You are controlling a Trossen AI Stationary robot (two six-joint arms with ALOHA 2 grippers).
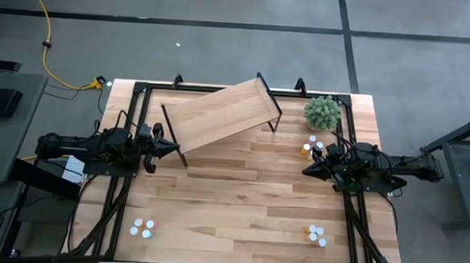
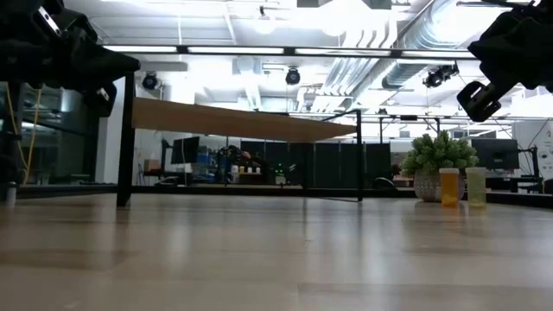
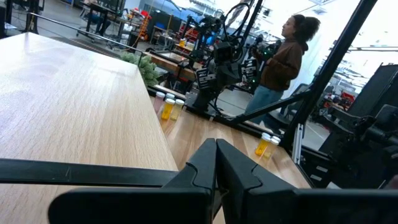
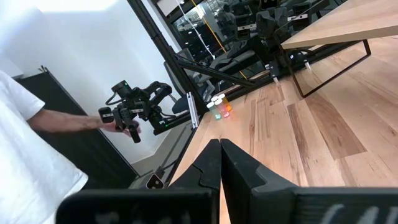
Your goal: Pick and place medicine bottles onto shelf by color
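The light-wood shelf (image 1: 220, 115) stands askew on its thin black legs at the table's far middle. Medicine bottles stand upright on the tabletop in three small groups: beside the green plant at the far right (image 1: 311, 146), at the near left (image 1: 142, 227) and at the near right (image 1: 316, 235). An orange and a yellow bottle (image 2: 449, 186) show in the low view. My left gripper (image 1: 169, 150) hangs shut at the table's left, next to the shelf's left end. My right gripper (image 1: 307, 169) hangs shut at the right, just near of the far-right bottles. Both are above the table and hold nothing.
A fuzzy green plant (image 1: 322, 112) in a pot stands at the far right corner. Black frame rails (image 1: 123, 190) run along the table's sides. A person (image 3: 280, 68) stands beyond the right side; another's arm holds a device (image 4: 134, 109) beyond the left.
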